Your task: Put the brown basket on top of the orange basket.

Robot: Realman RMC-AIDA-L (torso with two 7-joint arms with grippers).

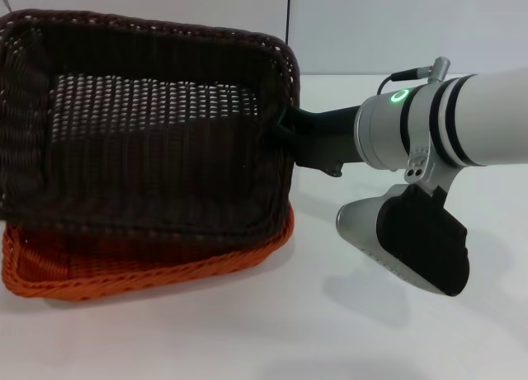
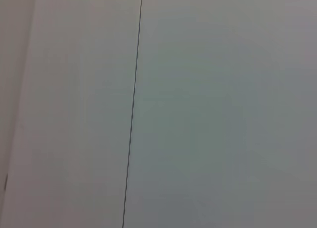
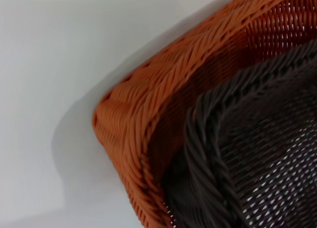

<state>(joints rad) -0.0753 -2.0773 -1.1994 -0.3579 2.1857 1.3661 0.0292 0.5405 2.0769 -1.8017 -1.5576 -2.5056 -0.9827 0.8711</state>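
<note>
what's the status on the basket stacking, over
Right gripper at right rim of dark brown woven wicker basket. Brown basket tilted over bright orange woven wicker basket, not yet seated flat. Left gripper not in view. Nothing in the way.

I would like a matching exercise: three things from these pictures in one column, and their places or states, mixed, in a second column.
Things:
1. brown basket
2. orange basket
3. right gripper

Places or states:
a. underneath, on the white table
b. at the dark basket's right rim
c. tilted, partly inside the other basket

Pairs: 1-c, 2-a, 3-b
</note>
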